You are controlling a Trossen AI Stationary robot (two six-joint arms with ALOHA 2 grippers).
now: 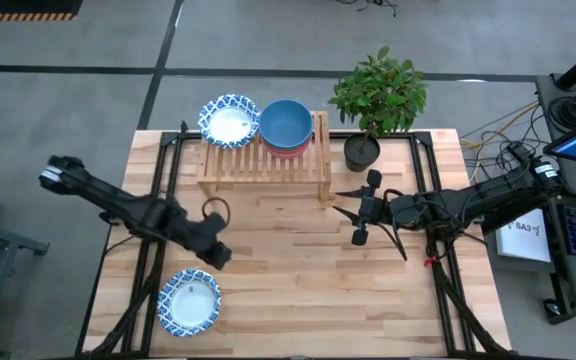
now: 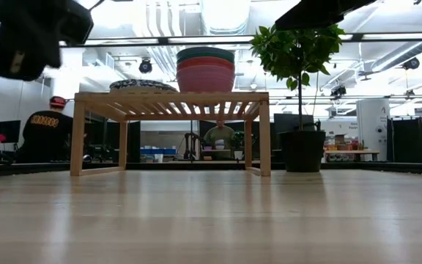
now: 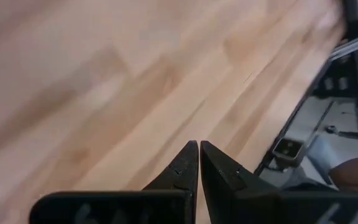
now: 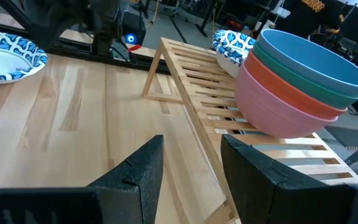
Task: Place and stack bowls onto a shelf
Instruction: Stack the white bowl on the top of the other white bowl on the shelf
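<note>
Mostly I'm through: on the shelf (image 1: 265, 160) I count a stack of plain bowls (image 1: 286, 127), blue on top, with a patterned bowl (image 1: 229, 120) beside it at the left end. One patterned bowl (image 1: 189, 301) sits on the bench (image 1: 298, 270) near the front left corner, not yet shelved. My left pincer (image 1: 219, 254) hangs behind it, pinched tight and empty. My right pincer (image 1: 352, 211) is partly open, empty, by the shelf's right end. Plant pot (image 1: 362, 151) crowds that side; mid-bench looks roomy.

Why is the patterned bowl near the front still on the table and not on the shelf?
It is off the shelf: the patterned bowl sits upright on the table, untouched. Why, the pictures cannot tell.
</note>
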